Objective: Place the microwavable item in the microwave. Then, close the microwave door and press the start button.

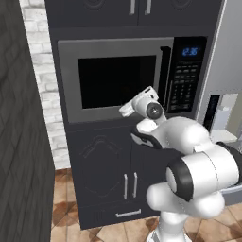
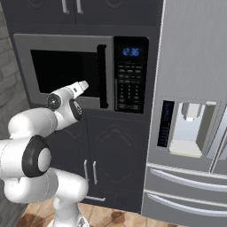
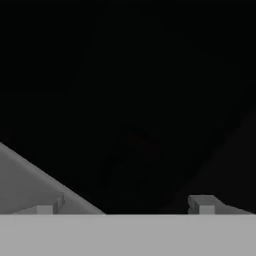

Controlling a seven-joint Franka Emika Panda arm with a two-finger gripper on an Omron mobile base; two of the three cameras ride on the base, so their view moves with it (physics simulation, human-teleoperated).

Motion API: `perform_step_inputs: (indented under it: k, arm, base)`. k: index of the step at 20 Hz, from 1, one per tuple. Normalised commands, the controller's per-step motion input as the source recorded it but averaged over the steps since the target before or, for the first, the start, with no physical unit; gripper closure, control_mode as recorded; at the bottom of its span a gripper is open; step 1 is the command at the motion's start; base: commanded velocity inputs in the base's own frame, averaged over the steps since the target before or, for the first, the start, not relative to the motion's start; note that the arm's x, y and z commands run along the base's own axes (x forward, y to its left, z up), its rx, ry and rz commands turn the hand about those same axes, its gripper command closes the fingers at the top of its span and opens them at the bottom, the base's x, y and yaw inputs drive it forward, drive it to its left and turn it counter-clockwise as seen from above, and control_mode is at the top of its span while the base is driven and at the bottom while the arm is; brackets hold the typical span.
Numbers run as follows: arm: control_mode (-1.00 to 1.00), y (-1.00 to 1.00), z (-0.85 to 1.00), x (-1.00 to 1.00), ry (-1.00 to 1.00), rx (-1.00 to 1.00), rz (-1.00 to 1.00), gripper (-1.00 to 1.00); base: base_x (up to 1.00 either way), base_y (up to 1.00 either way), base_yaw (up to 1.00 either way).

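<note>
The white arm (image 1: 189,165) is reaching up from the base, its gripper (image 3: 125,205) standing just in front of the microwave door (image 1: 113,80) with fingertips (image 3: 202,202) spread wide and holding nothing. The door is lying shut on the microwave (image 2: 84,73). Behind the dark window a faint reddish ring, possibly the mug (image 3: 135,150), is showing dimly.

The microwave (image 1: 118,78) is steel-grey with a dark window; its keypad panel (image 2: 130,75) is black with a blue display. The cabinets (image 2: 113,155) are charcoal, the fridge (image 2: 195,66) pale grey, the floor (image 1: 66,212) brown-tiled, and the wall (image 1: 45,80) whitish brick.
</note>
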Motion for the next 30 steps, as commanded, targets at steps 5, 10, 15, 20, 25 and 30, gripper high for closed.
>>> perform_step_inputs:
  k: [5,10,15,20,25,30]
  arm:
    - [-1.0,-0.37,0.8,-1.0,0.07,0.22,0.02,-1.0]
    - [-1.0,-0.58,0.58,-1.0,0.16,0.23,0.05,-1.0]
    - [-1.0,-0.67,0.55,-0.99,0.22,0.19,0.01,-1.0]
    - [-1.0,-0.61,-0.05,-0.56,0.17,0.08,0.04,-1.0]
    - [-1.0,-0.36,-0.37,-0.03,-0.07,0.02,0.14,-1.0]
    - [-1.0,-0.27,-0.19,0.19,-0.32,0.05,0.27,-1.0]
  base:
    - [0.0,0.0,0.0]
    - [0.0,0.0,0.0]
    - [0.0,0.0,0.0]
    - [0.0,0.0,0.0]
    - [0.0,0.0,0.0]
    - [0.0,0.0,0.0]
